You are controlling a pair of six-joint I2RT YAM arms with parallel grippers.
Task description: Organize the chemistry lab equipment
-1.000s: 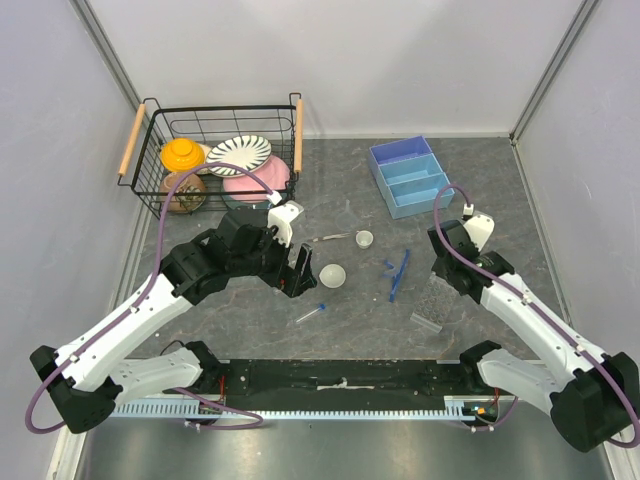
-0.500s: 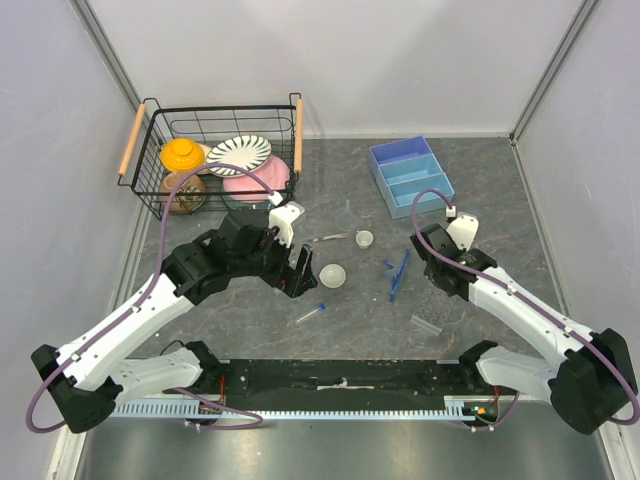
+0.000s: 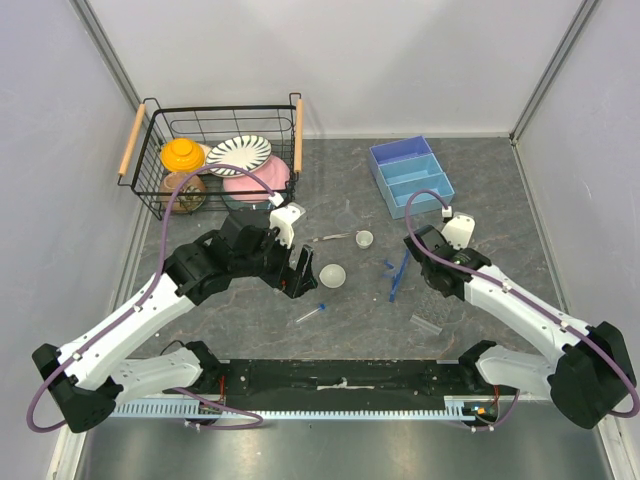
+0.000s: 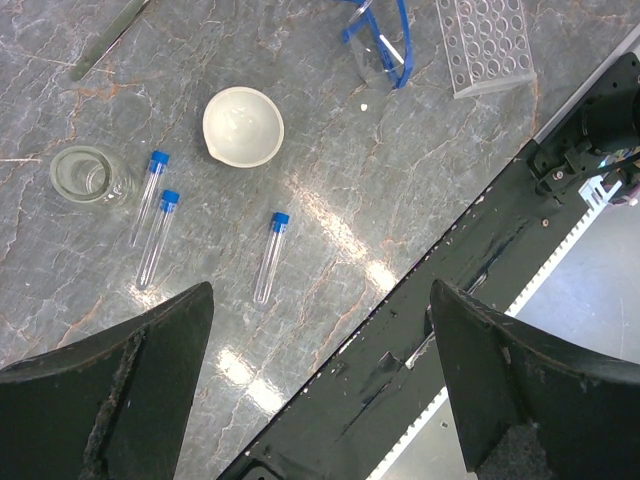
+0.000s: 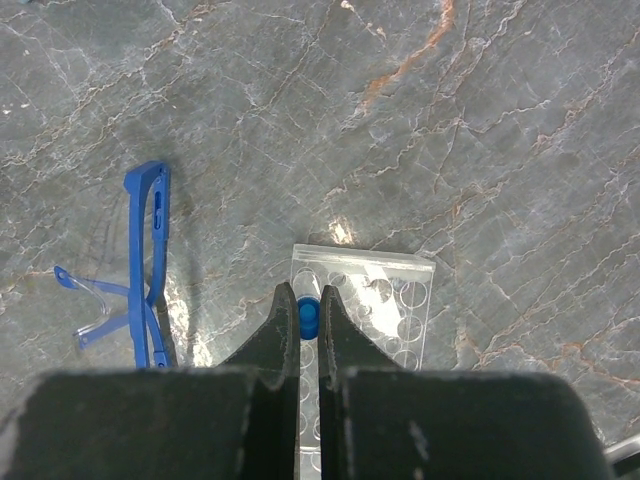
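Surface: grey marble-look tabletop [image 3: 500, 200], pale walls all round.
Left gripper: left gripper [image 4: 320, 300] hangs over the middle of the table with its fingers [image 4: 150, 360] spread wide, nothing between them.
Below it: three loose tubes [image 4: 160, 238] with blue caps lie flat. Two are side by side, just beside a small clear cup [image 4: 90, 177], and the third lies a bit apart, nearer the arm bases.
Dish: white dome dish [image 4: 243, 126] sits just past the tubes, touching nothing.
Spatula: metal spatula [image 4: 105, 45] lies flat further out, past the cup.
Right gripper: right gripper [image 5: 310, 300] is pinched onto a blue-capped tube [image 5: 309, 318], and only the cap shows between the tips.
Rack: clear tube rack [image 5: 385, 290] sits right under that grip. Can't tell if the tube is in a hole or just above one.
Glasses: blue safety glasses [image 5: 150, 260] lie beside the rack, not touching it.
Far left: black wire basket [image 3: 225, 108] holds crockery [image 3: 238, 155].
Far right: blue divided tray [image 3: 405, 165], well away from everything else.
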